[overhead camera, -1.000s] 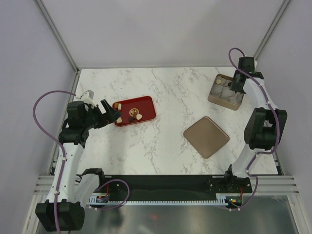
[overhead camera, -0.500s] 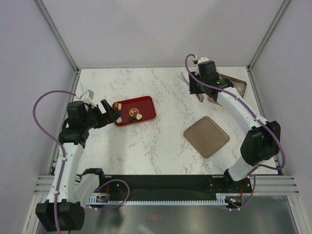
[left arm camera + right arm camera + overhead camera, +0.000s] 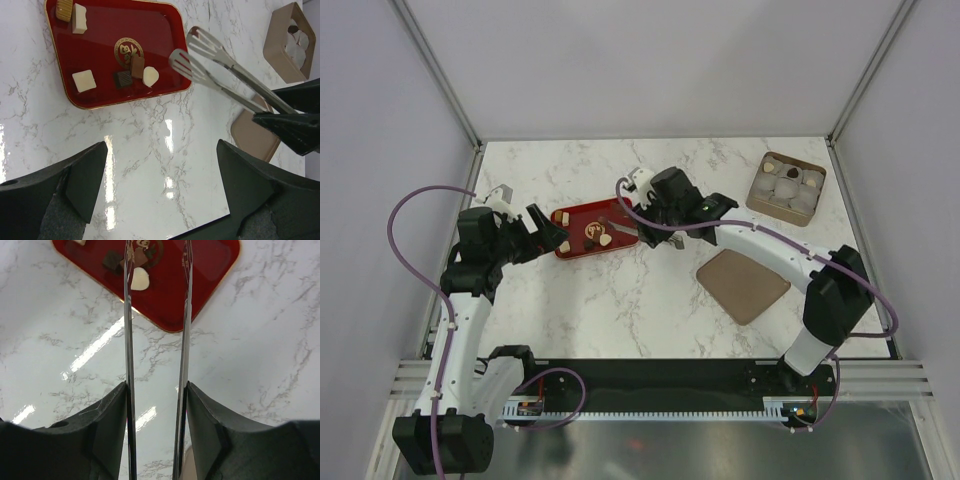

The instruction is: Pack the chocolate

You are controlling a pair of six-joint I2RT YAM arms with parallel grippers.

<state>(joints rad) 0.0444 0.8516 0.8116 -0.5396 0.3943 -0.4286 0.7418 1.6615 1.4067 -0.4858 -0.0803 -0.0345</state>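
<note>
Chocolate pieces (image 3: 150, 76), cream-white, brown and dark, lie on a red tray (image 3: 620, 212) at the table's middle left. More pieces sit in paper cups inside a tan box (image 3: 786, 187) at the back right. My right gripper (image 3: 645, 220) is shut on metal tongs (image 3: 220, 65), whose spread tips hover empty over the tray's right end. In the right wrist view, the tong arms (image 3: 128, 340) run up from my right gripper (image 3: 156, 400) toward a white piece (image 3: 140, 279). My left gripper (image 3: 552, 232) stands open beside the tray's left end, holding nothing (image 3: 160, 185).
A flat brown square lid (image 3: 742, 281) lies on the marble right of centre, under my right arm. Metal frame posts and grey walls close in the table on three sides.
My right arm has swung from the tan box at the back right across to the red tray, carrying the tongs. The left arm has stayed still.
</note>
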